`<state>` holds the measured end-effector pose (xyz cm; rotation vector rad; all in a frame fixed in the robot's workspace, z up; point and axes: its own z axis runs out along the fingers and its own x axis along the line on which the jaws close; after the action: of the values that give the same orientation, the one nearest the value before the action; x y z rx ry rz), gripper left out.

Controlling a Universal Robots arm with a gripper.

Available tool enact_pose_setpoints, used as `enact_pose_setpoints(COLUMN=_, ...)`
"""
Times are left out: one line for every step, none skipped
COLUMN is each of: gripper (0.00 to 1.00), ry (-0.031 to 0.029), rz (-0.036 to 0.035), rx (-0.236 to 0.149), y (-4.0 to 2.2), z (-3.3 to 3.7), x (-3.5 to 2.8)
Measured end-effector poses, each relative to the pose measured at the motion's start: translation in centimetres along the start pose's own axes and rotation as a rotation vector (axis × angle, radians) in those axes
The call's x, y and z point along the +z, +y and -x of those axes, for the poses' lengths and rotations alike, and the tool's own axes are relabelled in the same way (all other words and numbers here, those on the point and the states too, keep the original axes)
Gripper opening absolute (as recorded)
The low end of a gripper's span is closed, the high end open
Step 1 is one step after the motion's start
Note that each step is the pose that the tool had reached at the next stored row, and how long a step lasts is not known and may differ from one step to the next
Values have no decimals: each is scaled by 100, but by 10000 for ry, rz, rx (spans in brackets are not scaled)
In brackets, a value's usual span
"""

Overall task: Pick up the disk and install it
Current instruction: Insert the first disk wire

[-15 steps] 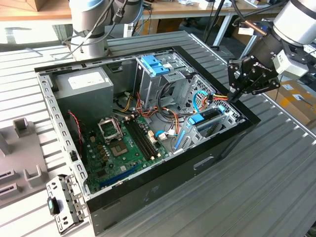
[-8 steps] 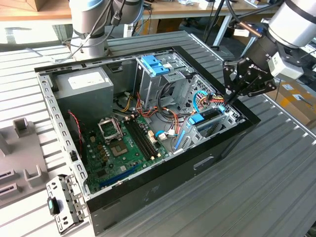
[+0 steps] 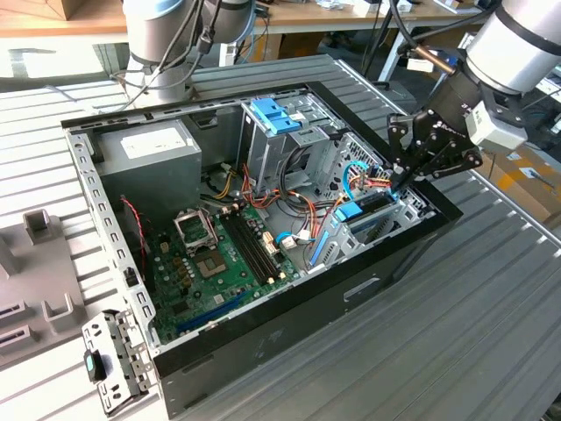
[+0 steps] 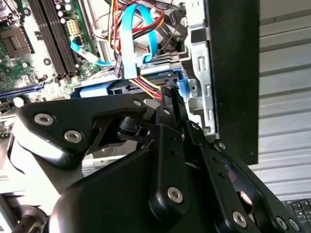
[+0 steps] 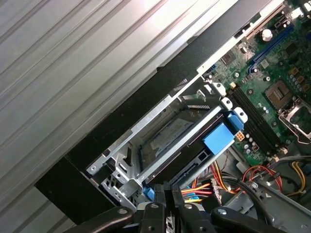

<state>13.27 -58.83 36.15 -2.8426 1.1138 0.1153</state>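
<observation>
Tool (image 3: 405,172), black, jointed linkage with round bolt heads, reaches down into the open computer case (image 3: 263,346) at the exterior view's right end. Its fingers (image 5: 163,206) stand close together, nearly touching; whether they pinch anything I cannot tell.

The disk (image 3: 366,209) lies just below the fingertips, inside the metal drive cage (image 5: 146,145) at that corner of the case. In the first wrist view the disk (image 5: 189,145) sits tilted in the cage: flat, dark, rectangular body, bright blue plastic at both ends. The second wrist view shows the blue plastic (image 4: 104,91) of the disk right ahead of the tool tips.

Beside it, a bundle of red, yellow and orange wires (image 4: 146,22) and a pale blue flat cable (image 4: 127,43) loop over the cage.

Farther in, the green motherboard (image 3: 219,263) with black memory slots and a square socket. Beyond, the grey metal power supply (image 3: 149,158) with a white label, and a paler blue plastic tray (image 3: 276,114) standing upright.

The case rests on a ribbed grey metal tabletop (image 3: 473,333).
</observation>
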Motion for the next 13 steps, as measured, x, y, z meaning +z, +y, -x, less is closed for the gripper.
enact_pose_setpoints(gripper=17, ry=0, rz=0, rx=0, y=22, z=22, x=10)
enact_pose_setpoints(gripper=17, ry=1, rz=1, rx=0, y=54, z=56, x=19)
enact_pose_setpoints(gripper=17, ry=1, rz=1, rx=0, y=87, z=91, x=25)
enact_pose_setpoints(gripper=17, ry=1, rz=0, rx=0, y=126, z=131, x=32)
enact_pose_setpoints(gripper=17, ry=-1, rz=-2, rx=0, y=140, z=146, x=37)
enact_pose_setpoints(gripper=17, ry=-1, rz=-2, rx=0, y=145, z=151, x=38)
enact_pose_setpoints(gripper=17, ry=-1, rz=-1, rx=-1, y=145, z=151, x=38)
enact_pose_setpoints(gripper=17, ry=1, rz=1, rx=-2, y=146, z=152, x=36)
enact_pose_setpoints(gripper=17, ry=0, rz=0, rx=-1, y=147, z=154, x=37)
enact_pose_setpoints(gripper=17, ry=0, rz=0, rx=14, y=147, z=154, x=37)
enact_pose_setpoints(gripper=17, ry=3, rz=-6, rx=60, y=147, z=154, x=38)
enact_pose_setpoints(gripper=17, ry=6, rz=-13, rx=121, y=147, z=154, x=38)
enact_pose_setpoints(gripper=17, ry=12, rz=-24, rx=238, y=147, z=154, x=38)
